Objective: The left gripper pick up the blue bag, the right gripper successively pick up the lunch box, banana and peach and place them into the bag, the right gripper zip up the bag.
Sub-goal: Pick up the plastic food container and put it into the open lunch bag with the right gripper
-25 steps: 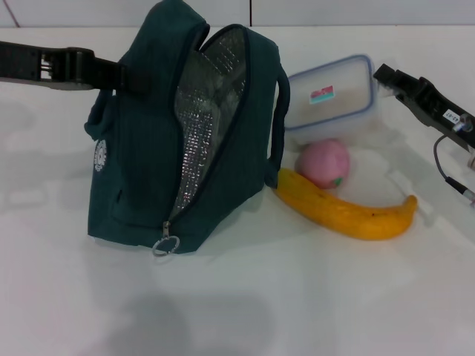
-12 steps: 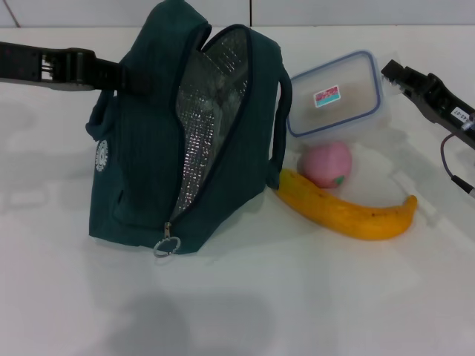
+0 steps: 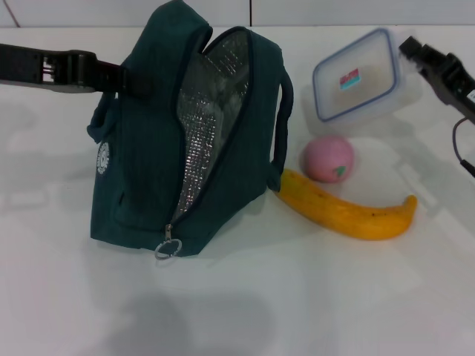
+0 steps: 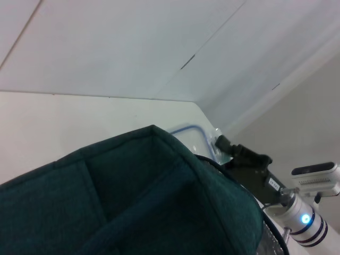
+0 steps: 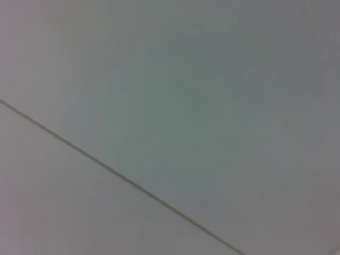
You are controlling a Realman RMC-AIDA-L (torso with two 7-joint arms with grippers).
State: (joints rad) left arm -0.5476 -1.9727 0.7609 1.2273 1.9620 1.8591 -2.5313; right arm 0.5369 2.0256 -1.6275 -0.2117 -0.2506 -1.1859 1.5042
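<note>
The dark teal-blue bag (image 3: pixel 148 148) stands on the white table, unzipped, with its silver lining (image 3: pixel 204 126) showing. My left gripper (image 3: pixel 122 76) is shut on the bag's upper left side and holds it up. The bag's top also fills the lower part of the left wrist view (image 4: pixel 127 202). My right gripper (image 3: pixel 410 53) is shut on the right edge of the lunch box (image 3: pixel 356 76), a clear box with a blue-rimmed lid, lifted and tilted above the table to the right of the bag. The pink peach (image 3: pixel 327 158) and the yellow banana (image 3: pixel 349 211) lie on the table below it.
The bag's zipper pull ring (image 3: pixel 168 248) hangs at its lower front. The white table (image 3: pixel 297 297) stretches open in front of the bag and fruit. The right wrist view shows only a plain pale surface (image 5: pixel 170 106).
My right gripper has lifted the lunch box up and to the right, off the table and tilted. The bag, peach and banana have stayed in place.
</note>
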